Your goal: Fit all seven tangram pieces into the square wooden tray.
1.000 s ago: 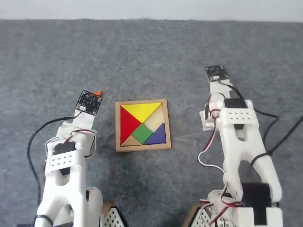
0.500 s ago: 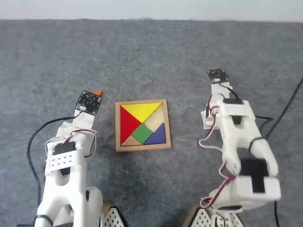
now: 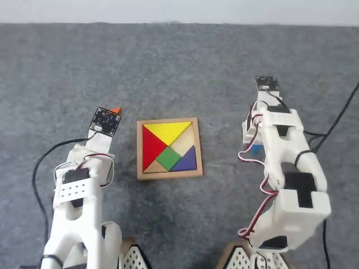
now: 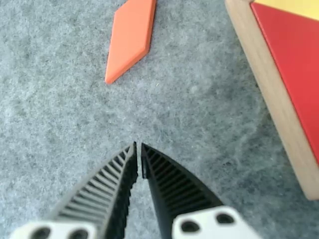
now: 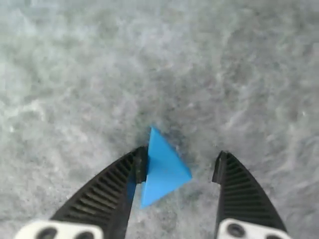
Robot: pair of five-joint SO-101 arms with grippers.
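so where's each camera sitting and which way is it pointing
High view: fixed above the table, looking down at the tray between the left arm and right arm.
Left wrist view: on the left arm, looking past the shut left tool at an orange piece and the tray's edge.
Right wrist view: on the right arm, looking past the open right tool at a blue triangle.
Shared: high and left wrist views both show the tray and orange piece.
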